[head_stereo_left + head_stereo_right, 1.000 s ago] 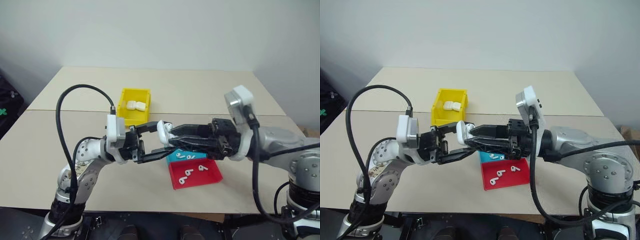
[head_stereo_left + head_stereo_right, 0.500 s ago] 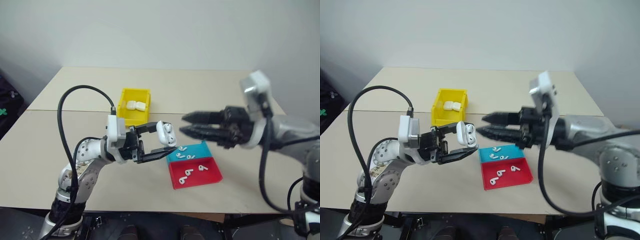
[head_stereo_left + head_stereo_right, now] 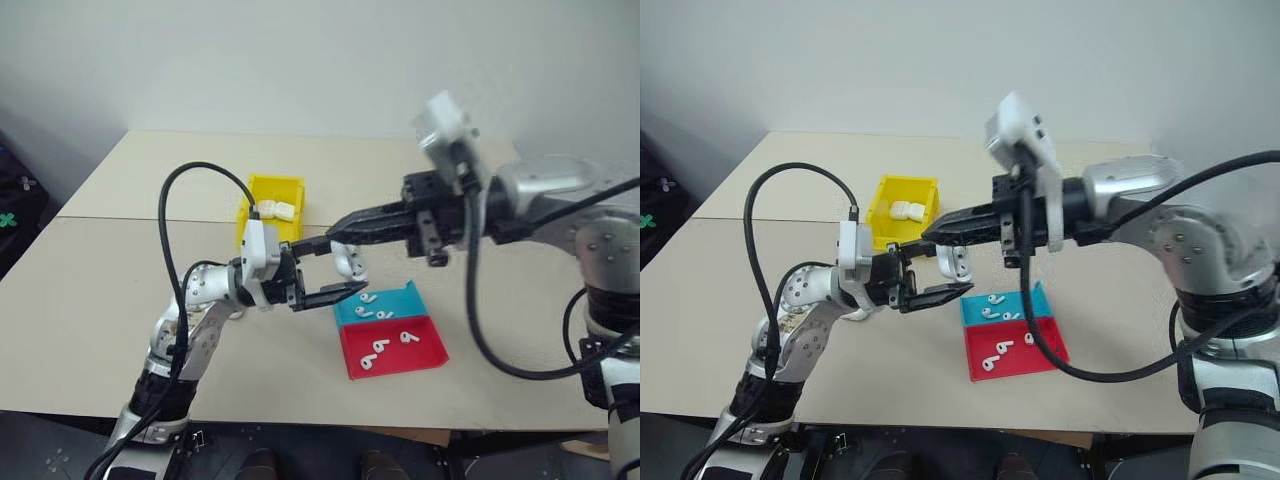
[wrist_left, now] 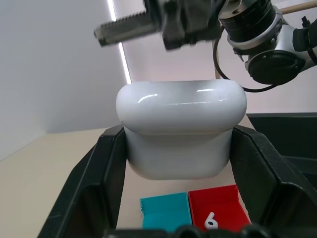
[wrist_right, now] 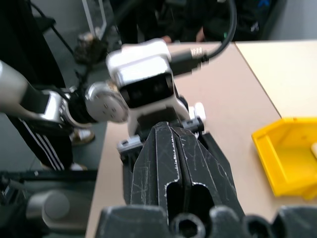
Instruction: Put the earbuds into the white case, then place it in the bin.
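Left eye view: the left gripper (image 3: pixel 338 268) holds the white case (image 3: pixel 349 262), lid open, clamped between its two black fingers above the table (image 3: pixel 120 300), just beside the blue tray (image 3: pixel 412 298). The right gripper (image 3: pixel 338 233), fingers pressed together and empty, hangs just above the case. Two more cases lie in the yellow bin (image 3: pixel 262 186) behind; loose earbuds (image 3: pixel 385 346) rest in the red tray (image 3: pixel 432 349).

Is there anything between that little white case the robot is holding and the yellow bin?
Nothing visible blocks it. The left hand holds the case in the air, the bin stands open behind it, and the shut right hand hovers just above the case.
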Robot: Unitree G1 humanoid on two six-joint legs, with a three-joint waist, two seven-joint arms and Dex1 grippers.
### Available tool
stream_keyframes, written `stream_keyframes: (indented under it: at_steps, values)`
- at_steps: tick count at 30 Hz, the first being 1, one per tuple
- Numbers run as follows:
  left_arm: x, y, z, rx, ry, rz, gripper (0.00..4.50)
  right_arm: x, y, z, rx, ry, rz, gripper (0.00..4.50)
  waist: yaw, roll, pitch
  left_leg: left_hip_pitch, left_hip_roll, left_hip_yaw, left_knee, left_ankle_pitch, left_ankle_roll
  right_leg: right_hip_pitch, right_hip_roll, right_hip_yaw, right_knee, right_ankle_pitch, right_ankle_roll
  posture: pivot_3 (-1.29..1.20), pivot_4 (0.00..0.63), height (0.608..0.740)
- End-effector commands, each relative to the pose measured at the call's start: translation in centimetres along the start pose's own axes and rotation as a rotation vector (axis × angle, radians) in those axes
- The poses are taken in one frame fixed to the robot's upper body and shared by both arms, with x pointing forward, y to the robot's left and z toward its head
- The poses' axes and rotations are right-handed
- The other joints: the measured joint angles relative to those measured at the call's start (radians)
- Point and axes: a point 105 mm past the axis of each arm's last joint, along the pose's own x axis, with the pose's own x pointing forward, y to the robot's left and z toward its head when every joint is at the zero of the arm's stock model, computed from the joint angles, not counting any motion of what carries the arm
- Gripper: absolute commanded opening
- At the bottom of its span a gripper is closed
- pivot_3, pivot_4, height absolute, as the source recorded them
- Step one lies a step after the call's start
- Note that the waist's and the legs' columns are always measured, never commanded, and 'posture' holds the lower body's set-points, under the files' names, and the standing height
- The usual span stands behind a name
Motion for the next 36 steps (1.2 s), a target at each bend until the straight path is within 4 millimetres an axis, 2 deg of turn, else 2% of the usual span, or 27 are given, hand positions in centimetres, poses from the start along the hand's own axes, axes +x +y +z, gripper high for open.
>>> stream_keyframes:
  at_steps: [1,8,21,23,28,36]
  values:
    - [0.4,0.1,0.7,0.049,-0.018,-0.004,2.82,0.3,0.2,1.1,-0.106,0.007,-0.002,0.05,0.0,0.0,0.0,0.0,0.0,0.0,0.0,0.0,0.0,0.0,0.0,0.0,0.0,0.0,0.0,0.0,0.15,0.74]
    - [0.4,0.0,0.9,0.054,-0.028,-0.002,2.82,0.6,0.2,-0.2,-0.158,0.075,-0.008,0.05,0.0,0.0,0.0,0.0,0.0,0.0,0.0,0.0,0.0,0.0,0.0,0.0,0.0,0.0,0.0,0.0,0.15,0.74]
    - [-0.3,-0.1,1.4,0.062,-0.04,0.005,2.82,-1.2,-0.8,-2.2,-0.224,0.213,-0.072,0.05,0.0,0.0,0.0,0.0,0.0,0.0,0.0,0.0,0.0,0.0,0.0,0.0,0.0,0.0,0.0,0.0,0.15,0.74]
    - [-0.4,-0.1,1.1,0.06,-0.019,0.008,2.82,-1.5,-0.9,-1.3,-0.212,0.173,-0.079,0.05,-0.001,0.0,0.0,0.0,0.0,0.0,0.0,0.0,0.0,0.0,0.0,0.0,0.0,0.0,0.0,0.0,0.15,0.74]
    - [-0.2,-0.2,0.2,0.061,0.028,0.005,2.82,-1.9,0.3,1.4,-0.264,0.114,-0.044,0.05,-0.001,0.0,0.0,0.0,0.0,0.0,0.0,0.0,0.0,0.0,0.0,0.0,0.001,0.0,0.0,0.0,0.15,0.74]
    - [1.1,0.4,-0.4,0.075,0.043,-0.005,2.82,-0.6,-0.1,1.0,-0.28,0.148,-0.007,0.05,0.0,0.0,0.0,0.001,0.0,0.0,0.001,0.0,0.0,0.0,0.0,0.0,0.002,0.0,0.0,0.0,0.15,0.74]
